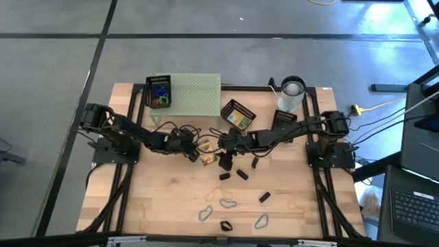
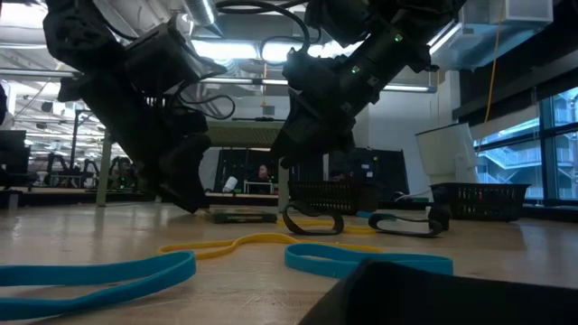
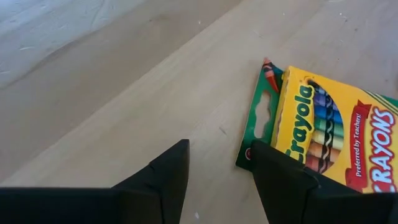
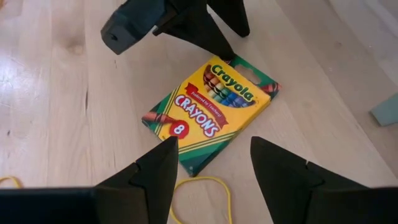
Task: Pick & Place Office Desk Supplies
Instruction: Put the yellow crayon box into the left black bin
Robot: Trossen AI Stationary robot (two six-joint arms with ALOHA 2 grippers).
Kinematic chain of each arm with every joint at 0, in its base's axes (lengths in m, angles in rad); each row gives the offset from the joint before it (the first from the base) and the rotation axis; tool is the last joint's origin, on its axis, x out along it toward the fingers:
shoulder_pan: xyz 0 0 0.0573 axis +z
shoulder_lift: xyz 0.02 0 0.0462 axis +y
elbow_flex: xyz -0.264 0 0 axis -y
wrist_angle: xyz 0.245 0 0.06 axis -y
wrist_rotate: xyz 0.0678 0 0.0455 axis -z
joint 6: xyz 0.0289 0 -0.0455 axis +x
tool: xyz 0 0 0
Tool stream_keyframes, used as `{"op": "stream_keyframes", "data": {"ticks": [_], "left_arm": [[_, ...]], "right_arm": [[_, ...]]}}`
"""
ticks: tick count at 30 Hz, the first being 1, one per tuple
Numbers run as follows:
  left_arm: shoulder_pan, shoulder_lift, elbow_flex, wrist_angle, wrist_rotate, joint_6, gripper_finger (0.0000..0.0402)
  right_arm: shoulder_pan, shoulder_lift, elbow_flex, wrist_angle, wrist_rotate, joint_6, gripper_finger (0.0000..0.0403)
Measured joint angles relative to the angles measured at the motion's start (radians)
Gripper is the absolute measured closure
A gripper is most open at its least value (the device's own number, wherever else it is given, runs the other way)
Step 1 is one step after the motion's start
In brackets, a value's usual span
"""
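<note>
1. We note a flat yellow-and-green cardboard crayon box (image 4: pixel 211 115) lying mid-bench (image 1: pixel 171 199), unheld.
2. Left hand (image 3: pixel 217 180): spread, one finger touching the box's green end.
3. Right hand (image 4: pixel 214 171): spread, hovering over it.
4. Step, as we judge: pickup; next, straddle and close.

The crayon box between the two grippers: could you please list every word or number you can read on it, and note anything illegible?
All on the crayon box, lying flat on the table:
"Crayola": green letters on the yellow front.
"CRAYONS": white letters outlined in red, beside the red band.
"8": white numeral in a separate red circle.
"Preferred by Teachers!": small script along the red band, legible in the left wrist view.
Nothing else legible in any view.
</note>
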Motion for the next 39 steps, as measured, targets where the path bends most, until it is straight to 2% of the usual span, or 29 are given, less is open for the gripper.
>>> {"op": "stream_keyframes", "data": {"ticks": [4, 13, 27, 39], "left_arm": [[0.000, 0.026, 0.001, 0.016, -0.014, 0.001, 0.0276], [0.001, 0.063, 0.002, 0.084, 0.006, 0.045, 0.0393], [-0.003, 0.068, -0.001, 0.231, 0.169, 0.139, 0.0401], [-0.002, 0.068, -0.001, 0.239, 0.155, 0.139, 0.0401]], "right_arm": [[0.000, 0.000, 0.000, 0.000, 0.000, 0.000, 0.0200], [0.000, 0.000, 0.000, -0.001, 0.000, -0.001, 0.0200], [0.003, 0.006, 0.000, -0.079, 0.000, 0.027, 0.0200], [0.040, 0.008, -0.079, -0.113, -0.003, 0.082, 0.0200]]}}
